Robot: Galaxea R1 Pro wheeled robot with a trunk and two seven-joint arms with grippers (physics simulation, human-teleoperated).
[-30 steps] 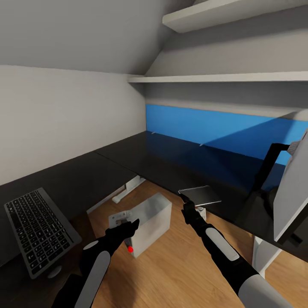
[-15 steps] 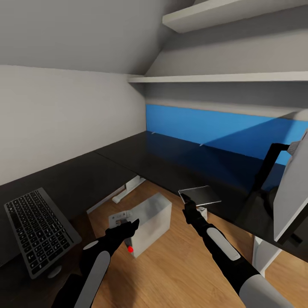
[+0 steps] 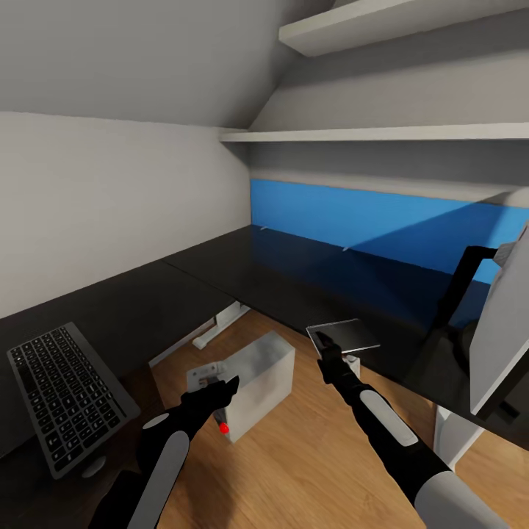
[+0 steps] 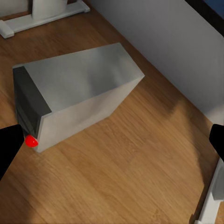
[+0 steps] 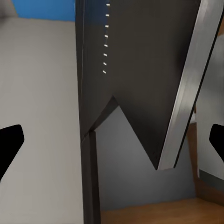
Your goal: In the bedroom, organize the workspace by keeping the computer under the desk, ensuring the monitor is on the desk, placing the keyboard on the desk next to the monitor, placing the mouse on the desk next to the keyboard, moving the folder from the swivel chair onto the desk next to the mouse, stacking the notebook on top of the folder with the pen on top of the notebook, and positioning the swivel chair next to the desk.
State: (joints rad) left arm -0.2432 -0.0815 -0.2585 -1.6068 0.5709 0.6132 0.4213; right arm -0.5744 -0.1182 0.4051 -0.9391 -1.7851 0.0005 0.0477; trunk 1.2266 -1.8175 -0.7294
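Right now the right gripper [image 3: 324,344] sits at the front edge of the desk [image 3: 279,272], its tip at the near corner of the notebook [image 3: 343,335], which lies flat on the glossy top and juts a little over that edge. In the right wrist view the two fingertips [image 5: 11,140] stand wide apart with the notebook's pale edge running between them, so the claw is spread and not gripping anything yet.

My worry is that overhang: if the fingers close off-centre or nudge the thin cover first, the notebook could pivot on the desk edge and slide off onto the wooden floor [image 3: 308,433], landing near the computer [image 3: 253,382]. A pinch on just the corner might also let it droop or slip out when lifted.

The left gripper [image 3: 224,388] hovers above the computer, which lies on the floor by the desk's front edge near a white leg [image 3: 220,327]; its fingers are parted in the left wrist view and hold nothing. A careless swing could knock the tower.

The keyboard [image 3: 66,393] rests on the near left end of the black top. The monitor [image 3: 507,338] stands at the right end. No tray, box or drawer is in sight, so nothing is being held inside anything.
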